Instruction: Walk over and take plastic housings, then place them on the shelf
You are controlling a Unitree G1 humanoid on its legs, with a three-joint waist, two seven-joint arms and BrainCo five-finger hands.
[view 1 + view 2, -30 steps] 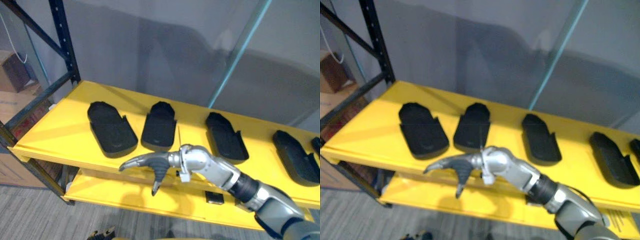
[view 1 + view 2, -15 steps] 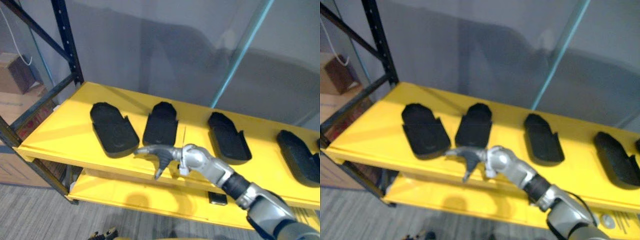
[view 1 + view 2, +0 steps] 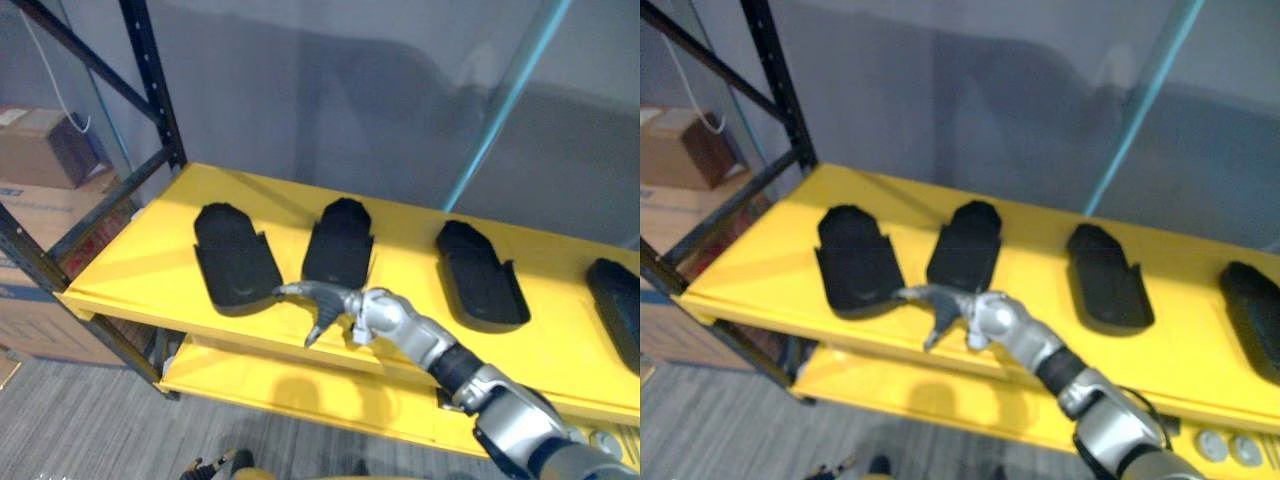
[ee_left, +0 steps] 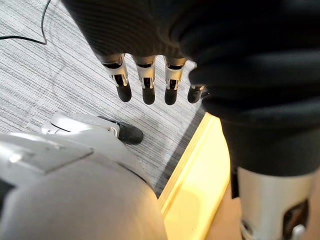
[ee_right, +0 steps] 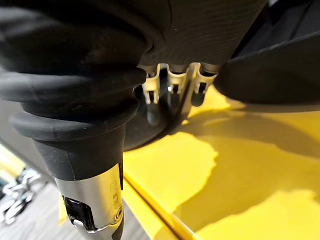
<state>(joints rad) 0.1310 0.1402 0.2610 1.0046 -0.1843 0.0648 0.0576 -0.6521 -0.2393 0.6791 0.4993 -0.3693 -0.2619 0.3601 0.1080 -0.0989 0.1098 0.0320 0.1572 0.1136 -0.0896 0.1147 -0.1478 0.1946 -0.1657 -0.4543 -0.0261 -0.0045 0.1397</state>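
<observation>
Several black plastic housings lie in a row on the yellow shelf [image 3: 140,255]: one at the left [image 3: 236,256], one beside it [image 3: 338,244], a third [image 3: 480,274] further right, and another [image 3: 618,305] at the right edge. My right hand [image 3: 330,300] reaches over the shelf's front edge between the two leftmost housings, open and holding nothing. In the right wrist view its fingers [image 5: 172,87] point at a dark housing [image 5: 150,125] just past them. My left hand [image 4: 145,85] hangs open over the floor beside the shelf's yellow edge [image 4: 200,190].
A black rack post [image 3: 150,80] with a diagonal brace stands at the shelf's left end. Cardboard boxes [image 3: 40,150] sit beyond it. A teal pole [image 3: 510,90] rises behind the shelf. A lower yellow shelf [image 3: 300,385] carries small round parts [image 3: 1225,447] at the right.
The camera view has shifted, and the shelf sits further right in it. My right hand has moved forward and down at the upper shelf's front edge near the two left housings.
</observation>
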